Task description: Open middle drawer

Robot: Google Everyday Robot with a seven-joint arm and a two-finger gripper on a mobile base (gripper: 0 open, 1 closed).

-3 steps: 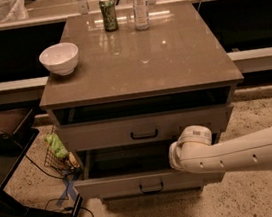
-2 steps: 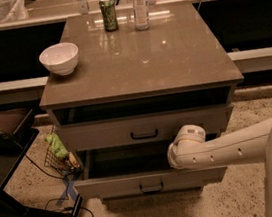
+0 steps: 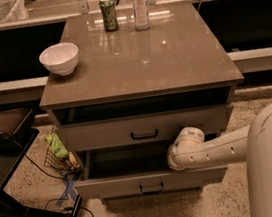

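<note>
middle drawer (image 3: 111,186) sits pulled out, my gripper (image 3: 175,158) is down inside its right side, shut.

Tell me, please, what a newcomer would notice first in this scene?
The white arm reaches in from the right, its tool at the right end of the middle drawer, which stands pulled out, dark inside. On the cabinet top, a white bowl sits at the left edge, a green can and a clear bottle at the back.
</note>
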